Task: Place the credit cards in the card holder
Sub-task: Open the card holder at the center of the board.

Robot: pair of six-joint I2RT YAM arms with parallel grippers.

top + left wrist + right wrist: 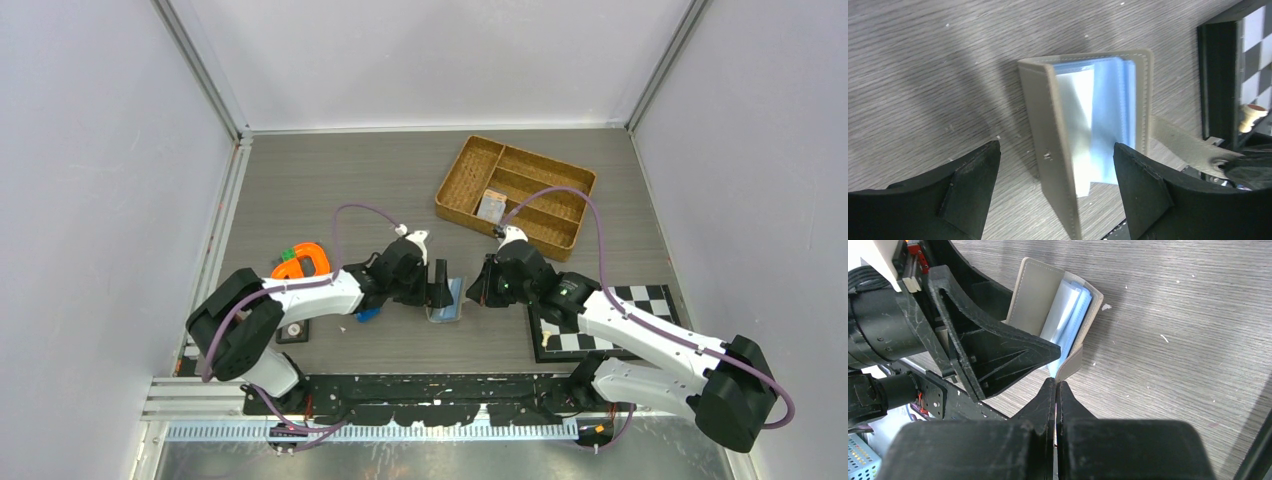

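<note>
While left gripper [1056, 152] gapes, right gripper [1056, 386] pinches card holder [1042, 112]; grey woodgrain table [340, 180], white walls [420, 60].

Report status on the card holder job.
Left gripper open at card holder. Right gripper shut on its strap. Holder part open. No obstruction seen.

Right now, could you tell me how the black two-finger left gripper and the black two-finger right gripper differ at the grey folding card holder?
The left gripper is open, the right gripper shut. The left gripper straddles the grey folding card holder; the right gripper pinches its snap tab. Both are black and two-fingered.
</note>
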